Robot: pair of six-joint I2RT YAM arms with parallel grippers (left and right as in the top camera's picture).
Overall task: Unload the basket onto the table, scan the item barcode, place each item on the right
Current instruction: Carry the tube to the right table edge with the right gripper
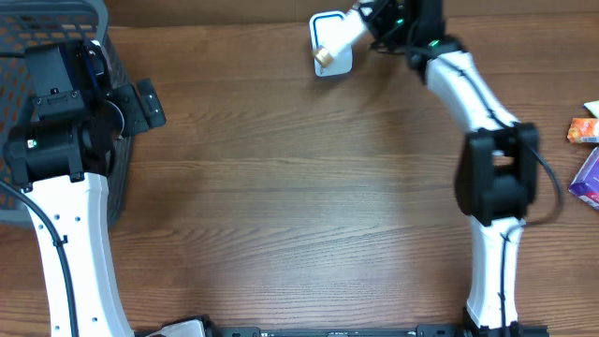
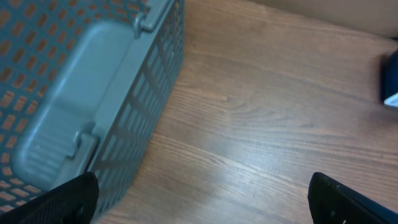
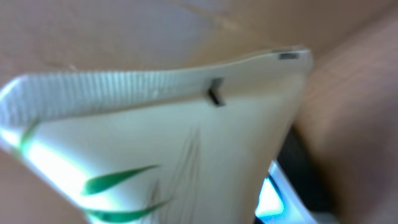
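Findings at this moment, all positions referred to the scanner (image 1: 321, 28), a white unit with a blue rim lying flat on the wooden bench (image 1: 281, 206) at its far edge

1. Task item: we record a white tube (image 1: 342, 37) with a tan cap (image 1: 324, 57). It is off the bench and directly over the scanner, tilted, with the cap end lowest and over the scanner's near half. We cannot tell whether the cap touches the scanner face. No barcode is legible in any view

2. Right gripper (image 1: 370, 25): just to the right of the scanner, its fingers clenched on the tube's far end. The right wrist view is filled by the tube's crimped flat end and green markings on the white body (the picture is blurred, and the fingers themselves are not distinguishable there)

3. Left gripper (image 2: 208, 208): well to the left of the scanner and nearer the robot. Its fingers (image 2: 68, 199) are fully released and hold nothing; bare bench shows between them

4. Grey slatted basket (image 1: 56, 14): far to the left of the scanner, at the bench's left edge. The left gripper sits beside its right-hand wall, partly over the rim

5. Other goods: an orange packet (image 1: 582, 131) and a purple packet (image 1: 590, 178) lie far to the right of the scanner, at the bench's right edge, close to one another and cut off by the frame
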